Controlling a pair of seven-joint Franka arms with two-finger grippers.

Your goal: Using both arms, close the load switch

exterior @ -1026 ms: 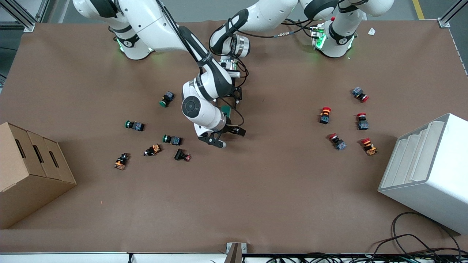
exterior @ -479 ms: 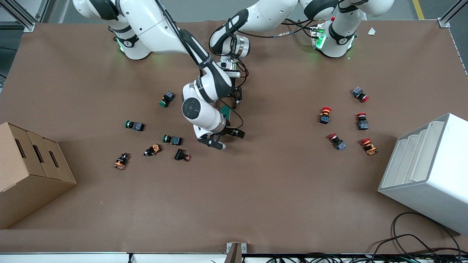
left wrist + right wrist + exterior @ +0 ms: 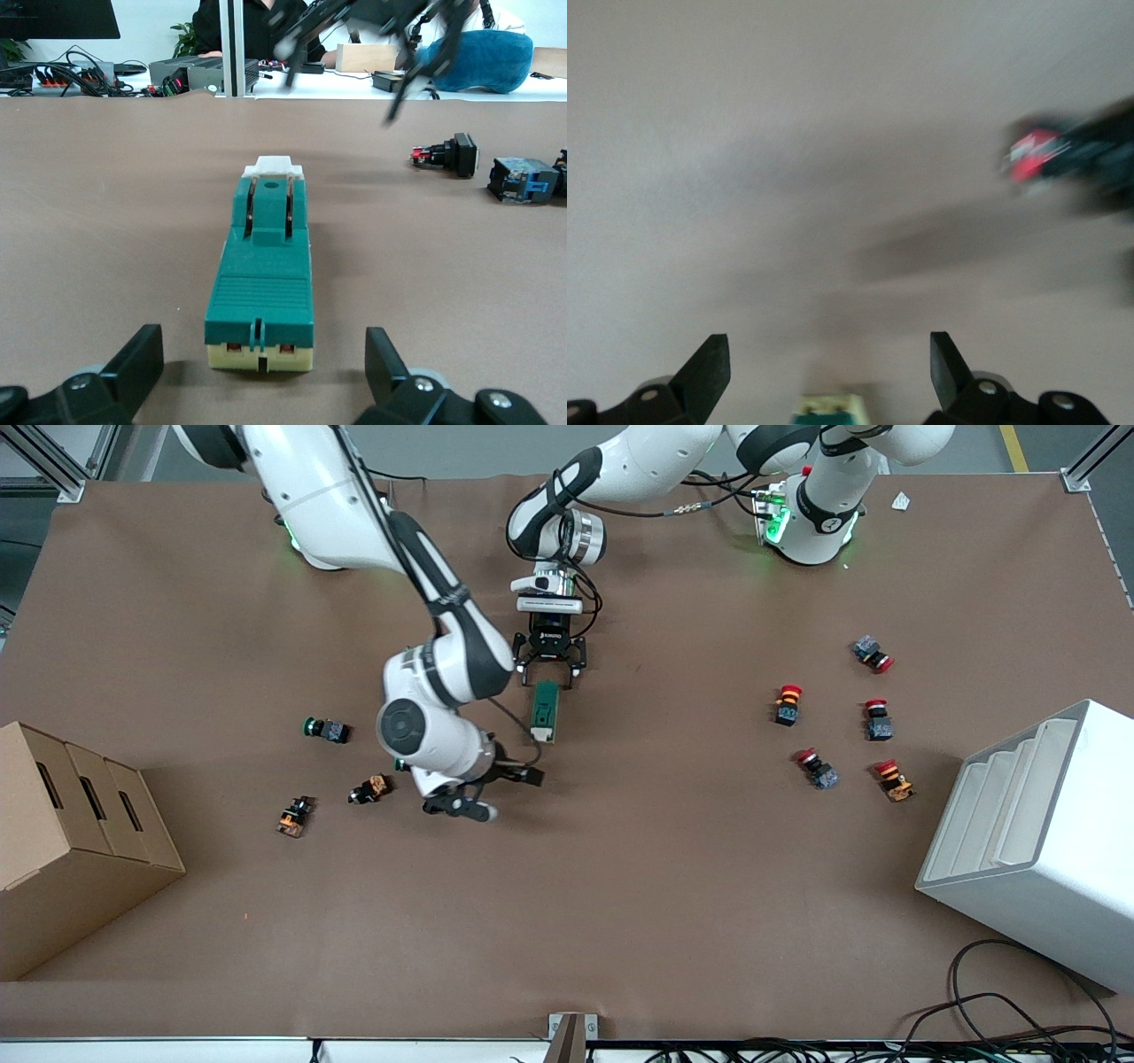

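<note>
The load switch [image 3: 544,711] is a dark green oblong block with a cream-white end, lying flat on the brown table. My left gripper [image 3: 549,674] is open, with its fingers either side of the switch's end that lies farther from the front camera, not touching it. In the left wrist view the switch [image 3: 261,274] lies between the open fingertips of the left gripper [image 3: 261,359]. My right gripper [image 3: 512,794] is open and empty, off the switch toward the right arm's end of the table. In the blurred right wrist view, the switch's cream end [image 3: 828,409] and a bit of its green body show at the bottom edge, and a red-and-black push button at the right.
Green and orange push buttons [image 3: 326,730] [image 3: 370,788] [image 3: 293,816] lie toward the right arm's end, near a cardboard box [image 3: 71,841]. Several red push buttons [image 3: 788,703] [image 3: 879,721] lie toward the left arm's end, near a white rack [image 3: 1036,841].
My right arm has swung off the switch toward its own end of the table, uncovering the whole switch. The left gripper and the switch have stayed in place.
</note>
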